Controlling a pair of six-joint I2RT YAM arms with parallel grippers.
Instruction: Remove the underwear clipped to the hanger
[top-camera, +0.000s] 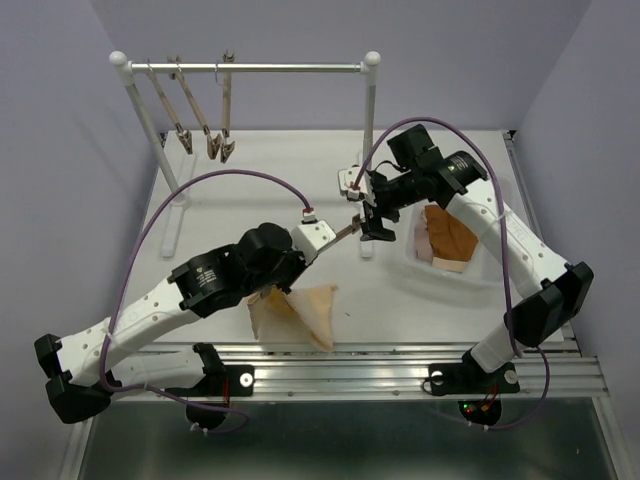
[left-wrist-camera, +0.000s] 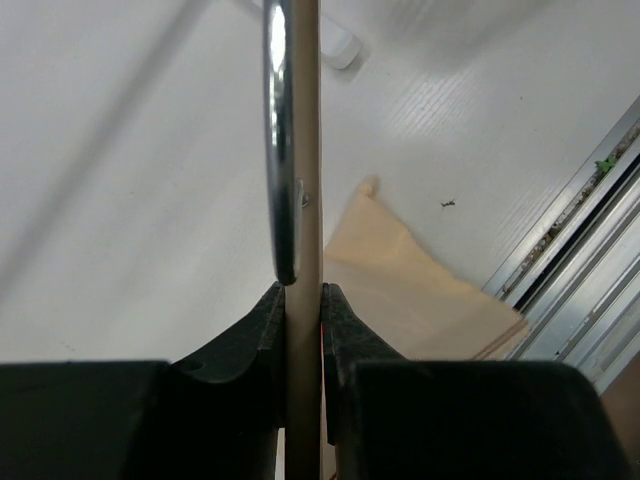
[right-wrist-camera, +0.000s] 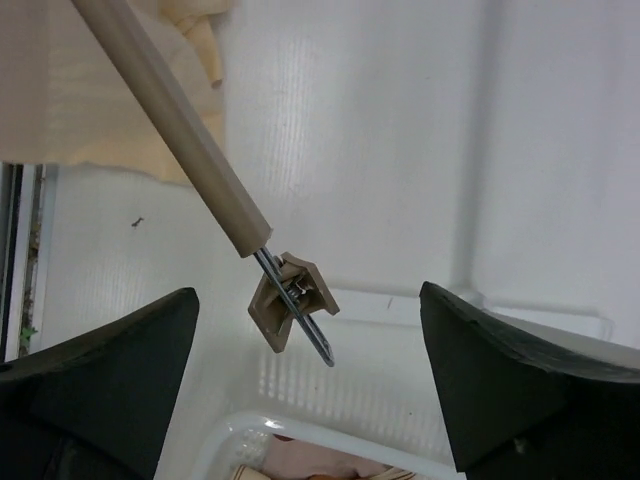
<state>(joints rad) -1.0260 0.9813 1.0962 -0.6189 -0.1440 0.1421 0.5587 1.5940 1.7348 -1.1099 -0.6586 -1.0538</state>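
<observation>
The beige brief sits near the counter's front edge under the left arm, its wide edge running left to right and tapering frontward. The hanger bar is pinched in the left claw. The right claw stands spread, with the end clip between its fingers. The pink brief and the rust-brown brief fill the bin.

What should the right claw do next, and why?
Probably slide the open right gripper along the wooden hanger rod toward the beige fabric brief: the tan clip between its jaws holds nothing, while the left gripper clamps the rod.
</observation>
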